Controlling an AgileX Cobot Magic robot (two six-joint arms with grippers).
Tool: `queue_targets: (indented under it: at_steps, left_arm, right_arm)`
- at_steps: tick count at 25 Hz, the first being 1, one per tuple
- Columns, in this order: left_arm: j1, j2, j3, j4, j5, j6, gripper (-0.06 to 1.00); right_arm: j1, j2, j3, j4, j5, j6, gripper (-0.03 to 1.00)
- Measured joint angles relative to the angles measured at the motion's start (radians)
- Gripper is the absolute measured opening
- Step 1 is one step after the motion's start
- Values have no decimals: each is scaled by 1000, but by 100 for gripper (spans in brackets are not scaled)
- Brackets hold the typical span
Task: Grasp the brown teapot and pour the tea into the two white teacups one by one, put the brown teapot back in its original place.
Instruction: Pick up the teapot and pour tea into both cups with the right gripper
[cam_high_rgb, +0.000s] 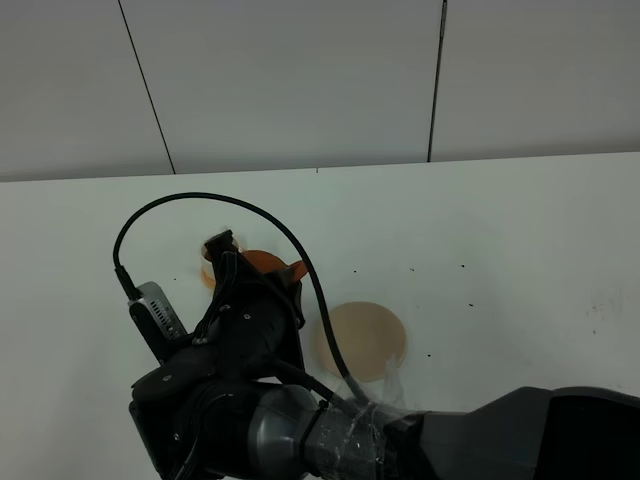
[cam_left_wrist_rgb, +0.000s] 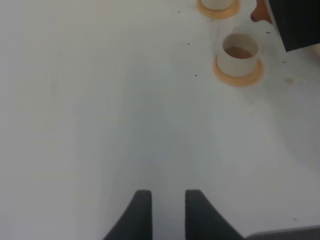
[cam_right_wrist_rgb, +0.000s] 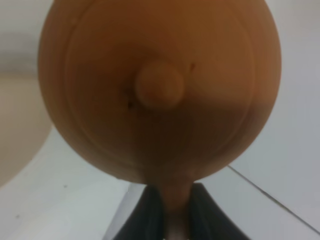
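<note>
Your right gripper (cam_right_wrist_rgb: 172, 210) is pinched tight on the handle of the brown teapot (cam_right_wrist_rgb: 160, 90), held up over the cups, off its tan disc (cam_high_rgb: 362, 340). Tip slowly over one white teacup (cam_left_wrist_rgb: 239, 54). Your left gripper (cam_left_wrist_rgb: 167, 212) waits, fingers slightly apart, holding nothing.

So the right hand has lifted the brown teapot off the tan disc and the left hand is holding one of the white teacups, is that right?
Not quite. The left hand holds nothing; the left wrist view shows the teacup standing apart on its orange coaster. The right hand does grip the brown teapot, off the tan disc.
</note>
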Motion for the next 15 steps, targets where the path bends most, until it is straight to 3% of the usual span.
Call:
queue_targets:
  at_steps: [15]
  left_arm:
    - [0, 0, 0, 0, 0, 0, 23]
  right_arm:
    - [0, 0, 0, -8, 0, -28, 10]
